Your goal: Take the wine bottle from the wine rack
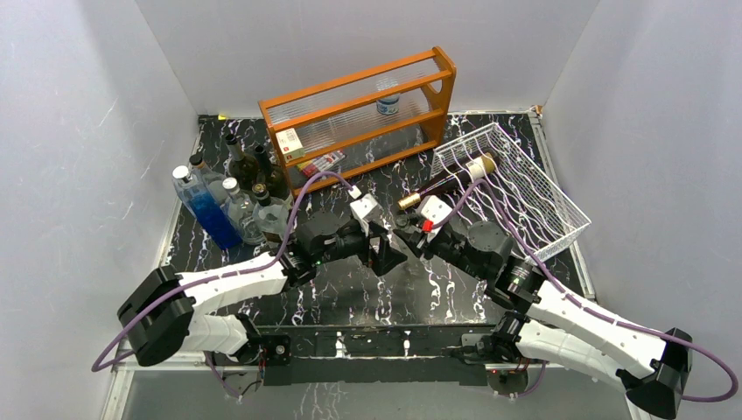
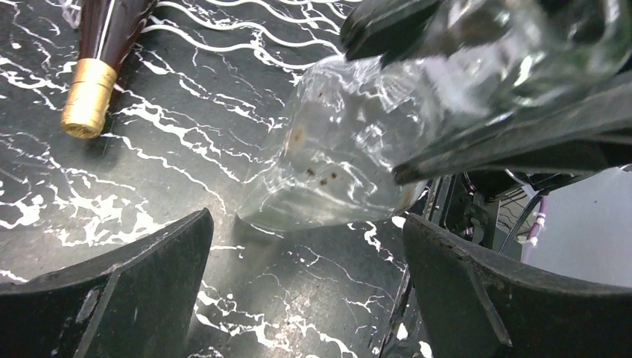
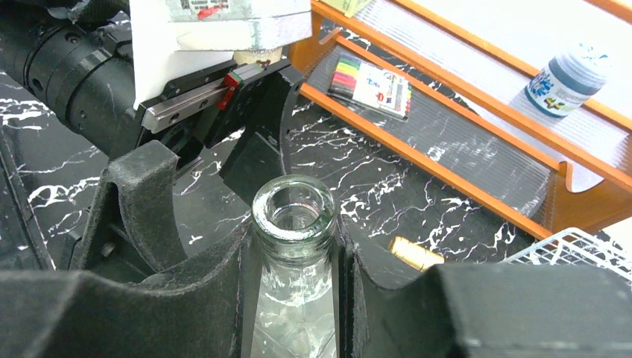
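Grasping the clear bottle point(image 3: 292, 205) by its neck, right tool point(image 3: 294, 253) clenched; left tool point(image 2: 305, 224) released.

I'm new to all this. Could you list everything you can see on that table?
White wire-grid rack: one, white, right rear.
Dark wine bottle with gold foil cap: one, dark red, lying at the rack's left edge, neck pointing out.
Clear glass bottle, uncapped: one, colourless, table centre.
Orange wooden shelf with clear ribbed panels: one, rear centre.
Small jar with blue-and-white label: one, on the shelf.
Pack of coloured markers: one, on the shelf.
Small white-and-red box: one, shelf's left end.
Standing bottles: about six, clear, dark, one blue, left rear.
Left arm: one, white and black, jaws open beside the clear bottle's base.
Right arm: one, white and black, jaws shut on the clear bottle's neck.
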`<state>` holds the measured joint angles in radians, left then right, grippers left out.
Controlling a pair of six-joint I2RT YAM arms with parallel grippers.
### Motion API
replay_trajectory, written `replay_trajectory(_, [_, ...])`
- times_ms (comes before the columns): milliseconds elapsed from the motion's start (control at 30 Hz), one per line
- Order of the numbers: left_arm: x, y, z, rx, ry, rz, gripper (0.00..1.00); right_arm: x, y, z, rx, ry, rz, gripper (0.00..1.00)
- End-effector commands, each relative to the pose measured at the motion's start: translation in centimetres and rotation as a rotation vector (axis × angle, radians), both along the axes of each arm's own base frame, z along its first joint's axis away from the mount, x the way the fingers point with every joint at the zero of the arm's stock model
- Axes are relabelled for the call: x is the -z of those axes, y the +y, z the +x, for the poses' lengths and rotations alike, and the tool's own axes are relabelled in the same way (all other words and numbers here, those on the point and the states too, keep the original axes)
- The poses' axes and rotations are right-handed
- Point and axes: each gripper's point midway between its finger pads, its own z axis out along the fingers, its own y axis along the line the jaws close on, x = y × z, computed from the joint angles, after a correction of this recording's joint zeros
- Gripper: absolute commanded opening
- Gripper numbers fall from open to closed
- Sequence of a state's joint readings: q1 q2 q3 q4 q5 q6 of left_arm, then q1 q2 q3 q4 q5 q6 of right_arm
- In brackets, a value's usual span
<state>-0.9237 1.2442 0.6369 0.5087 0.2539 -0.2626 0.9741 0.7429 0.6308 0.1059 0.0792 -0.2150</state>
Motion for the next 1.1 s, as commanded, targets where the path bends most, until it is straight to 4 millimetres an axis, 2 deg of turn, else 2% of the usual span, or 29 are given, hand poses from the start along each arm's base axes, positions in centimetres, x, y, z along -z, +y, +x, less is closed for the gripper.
replay_trajectory(0, [-4.4,-2.2,0.2,0.054,-0.095,-0.125,0.96,-2.9,-0.3,0.3,0.018,-0.060,0.089,0.30])
replay_trajectory(167, [-4.3,-2.9,0.9,0.027,-0.085,-0.123,0.89,-2.8,-0.3,0.3,0.017,-0.059,0.083,0.30])
replay_trajectory(300, [-3.8,-2.9,1.6,-0.010,-0.076,-0.107,0.98,-2.9,-0.1,0.2,0.008,-0.055,0.090,0.30])
replay_trajectory(367, [-3.7,-3.0,1.7,-0.009,-0.078,-0.103,0.96,-3.0,-0.1,0.1,0.002,-0.055,0.092,0.30])
replay_trajectory(533, [-3.8,-3.1,1.9,-0.011,-0.090,-0.103,0.80,-3.2,0.1,0.0,-0.005,-0.047,0.099,0.31])
replay_trajectory(600, [-3.9,-3.0,2.0,-0.018,-0.095,-0.105,0.65,-3.3,0.2,-0.1,-0.013,-0.045,0.103,0.31])
replay_trajectory(667, [-4.0,-2.7,2.1,-0.032,-0.100,-0.106,0.56,-3.2,0.3,-0.1,-0.018,-0.039,0.096,0.33])
replay_trajectory(700, [-4.1,-2.6,2.1,-0.035,-0.107,-0.107,0.51,-3.1,0.3,-0.1,-0.016,-0.036,0.091,0.35])
replay_trajectory(867, [-4.7,-1.3,1.7,-0.045,-0.134,-0.076,0.35,-2.8,-0.3,-0.1,0.003,-0.026,0.086,0.72])
replay_trajectory(900, [-4.7,-1.0,1.7,-0.048,-0.140,-0.057,0.33,-3.0,-0.4,-0.2,0.003,-0.029,0.092,0.92])
replay_trajectory(933, [-4.7,-0.6,1.6,-0.052,-0.140,-0.038,0.30,-3.2,-0.5,-0.3,0.002,-0.034,0.097,0.97])
replay_trajectory(1067, [-4.7,1.2,1.2,-0.085,-0.135,0.012,0.25,-4.0,-1.0,-0.6,-0.001,-0.055,0.089,0.98])
